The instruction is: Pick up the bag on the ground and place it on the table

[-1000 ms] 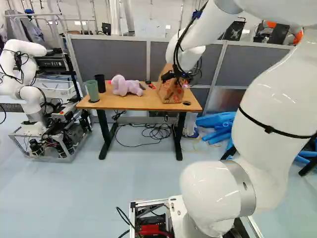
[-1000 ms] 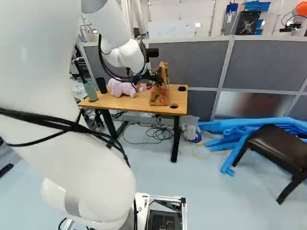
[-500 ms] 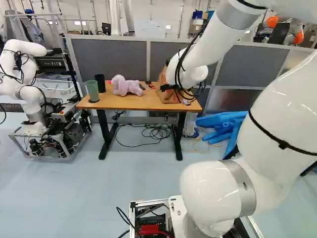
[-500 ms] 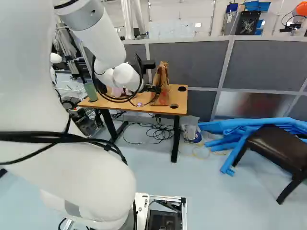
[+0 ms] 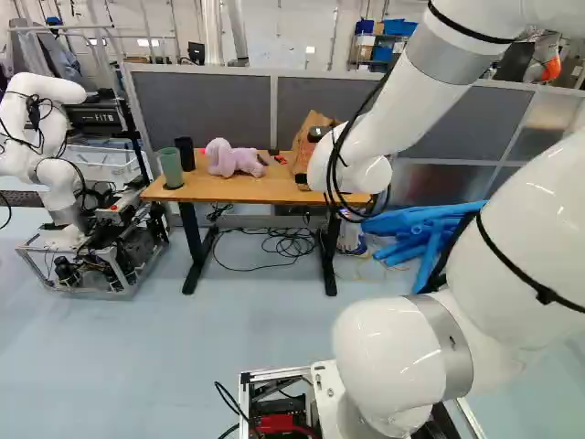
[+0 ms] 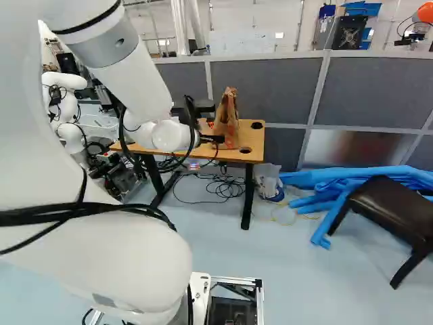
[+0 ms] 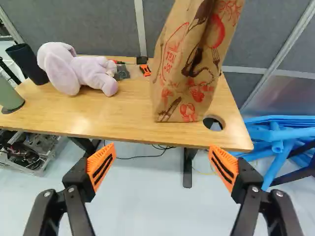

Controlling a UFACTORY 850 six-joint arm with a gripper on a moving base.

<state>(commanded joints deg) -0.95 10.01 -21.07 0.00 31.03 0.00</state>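
A paper bag [image 7: 189,73] stands upright, seemingly self-supported, near the front right corner of the desk [image 7: 123,115], the end effector [image 7: 162,156] spread empty and clear, likely to avoid toppling it.

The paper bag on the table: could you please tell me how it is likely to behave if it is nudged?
The paper bag would probably crumple where pressed, as its thin sides already show creases. It might tip rather than slide, since it stands tall on a narrow base. Near the front edge of the table, a push toward that edge could perhaps send it over.
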